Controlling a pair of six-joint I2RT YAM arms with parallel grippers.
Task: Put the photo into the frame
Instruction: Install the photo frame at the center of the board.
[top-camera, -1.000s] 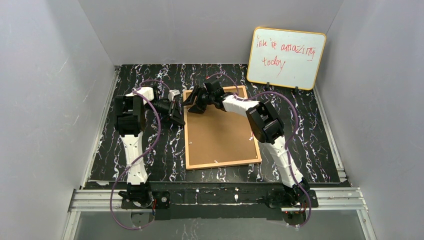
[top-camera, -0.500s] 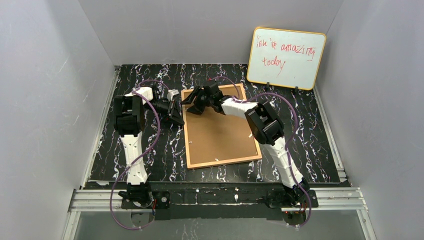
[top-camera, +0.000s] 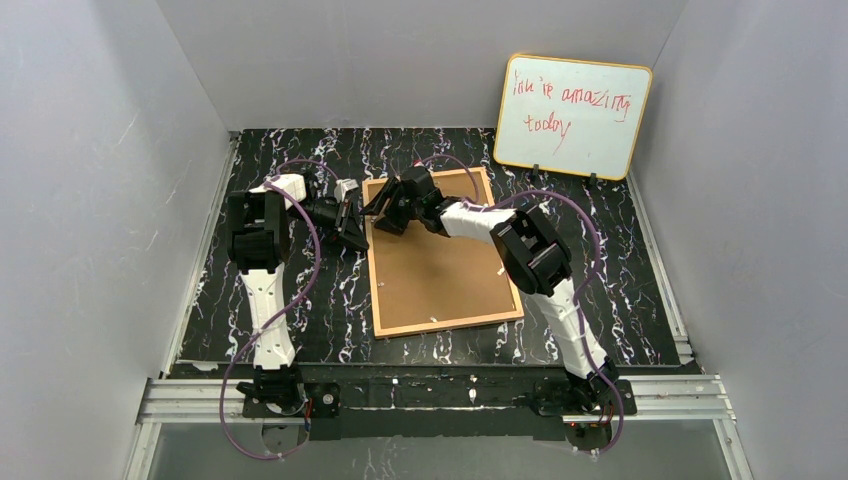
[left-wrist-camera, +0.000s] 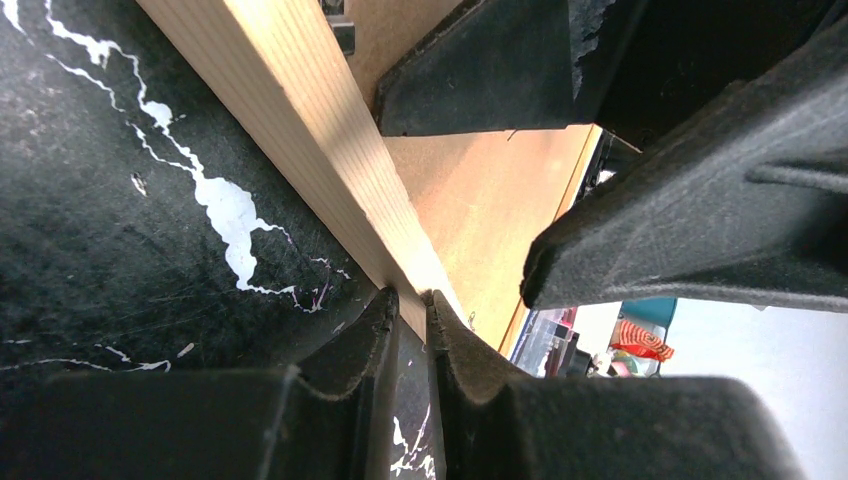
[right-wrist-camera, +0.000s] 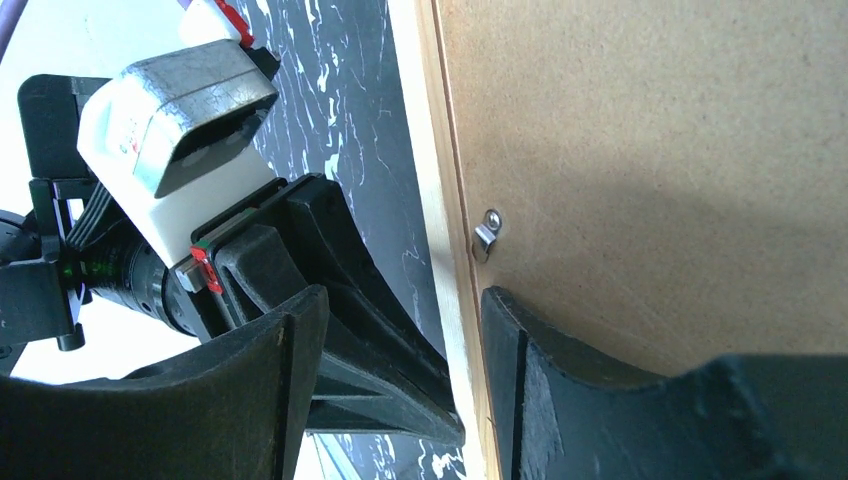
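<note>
The frame (top-camera: 445, 270) lies flat on the table with its brown back panel up. The photo is not in view. My left gripper (top-camera: 357, 230) is at the frame's left rail near the far corner. In the left wrist view its fingertips (left-wrist-camera: 410, 300) are nearly together, resting against the side of the wooden rail (left-wrist-camera: 300, 130). My right gripper (top-camera: 388, 210) hangs open over the same corner. In the right wrist view it (right-wrist-camera: 400, 385) straddles the rail (right-wrist-camera: 445, 250), with one finger over the panel (right-wrist-camera: 650, 150) just below a small metal clip (right-wrist-camera: 485, 235).
A whiteboard (top-camera: 572, 115) with red writing leans against the back wall at the right. Grey walls close in the left, back and right sides. The black marbled table (top-camera: 620, 260) shows on both sides of the frame.
My right wrist has edged slightly toward the frame's far-left corner. The frame's near end has shifted a little away from me. My left gripper has stayed at the rail.
</note>
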